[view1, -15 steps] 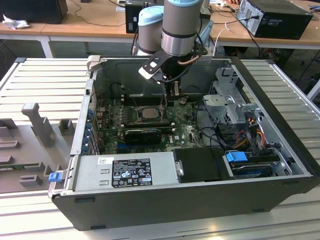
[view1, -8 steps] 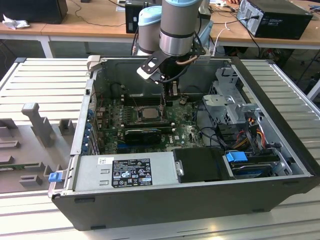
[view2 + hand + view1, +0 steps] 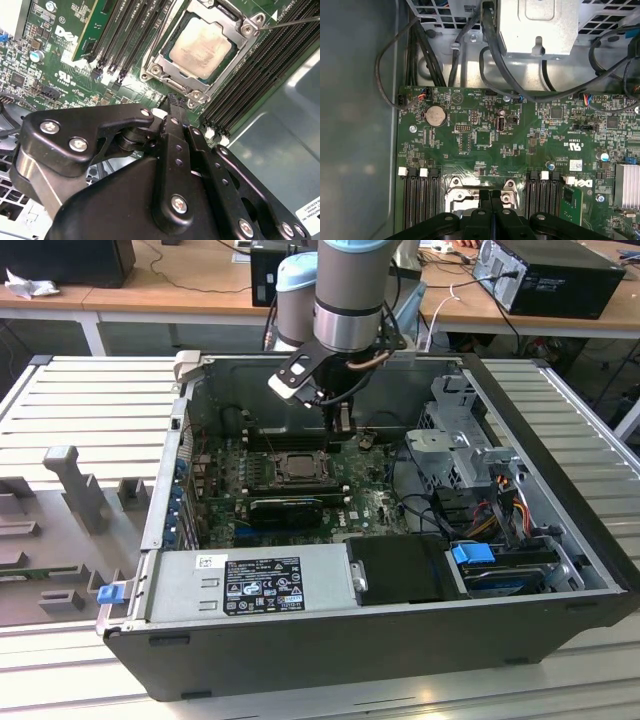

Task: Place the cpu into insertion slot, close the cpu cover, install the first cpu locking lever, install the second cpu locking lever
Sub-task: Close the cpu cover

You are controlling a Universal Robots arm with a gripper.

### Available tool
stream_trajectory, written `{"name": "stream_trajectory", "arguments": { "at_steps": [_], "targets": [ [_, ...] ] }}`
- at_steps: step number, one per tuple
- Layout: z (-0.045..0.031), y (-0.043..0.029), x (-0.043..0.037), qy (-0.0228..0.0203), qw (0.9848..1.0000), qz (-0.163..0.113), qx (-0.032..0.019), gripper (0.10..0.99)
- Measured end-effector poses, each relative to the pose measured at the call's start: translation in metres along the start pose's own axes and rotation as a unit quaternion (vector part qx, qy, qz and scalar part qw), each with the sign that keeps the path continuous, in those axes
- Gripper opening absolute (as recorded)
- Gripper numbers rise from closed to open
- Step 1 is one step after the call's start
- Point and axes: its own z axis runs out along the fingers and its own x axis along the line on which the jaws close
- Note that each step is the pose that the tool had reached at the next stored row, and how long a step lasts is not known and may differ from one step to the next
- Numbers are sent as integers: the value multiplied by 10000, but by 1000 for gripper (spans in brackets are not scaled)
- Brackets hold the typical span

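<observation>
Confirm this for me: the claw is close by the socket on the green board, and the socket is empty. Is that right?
Not quite. The socket is not empty: the second wrist view shows the silver chip lying in it, with the metal frame around it. The rest holds: the claw is close by the socket on the green board.

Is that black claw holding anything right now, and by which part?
Nothing is held. The black tool is shut with nothing in it, its tip close beside the square dull-grey metal frame that lies over the silver-grey square chip.
</observation>
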Motion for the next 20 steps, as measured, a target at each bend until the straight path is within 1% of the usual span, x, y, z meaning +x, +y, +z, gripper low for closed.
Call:
{"name": "stream_trajectory", "arguments": {
  "at_steps": [20],
  "targets": [
    [-1, -60, 2, 0, 10000, 0, 0, 106]
  ]
}}
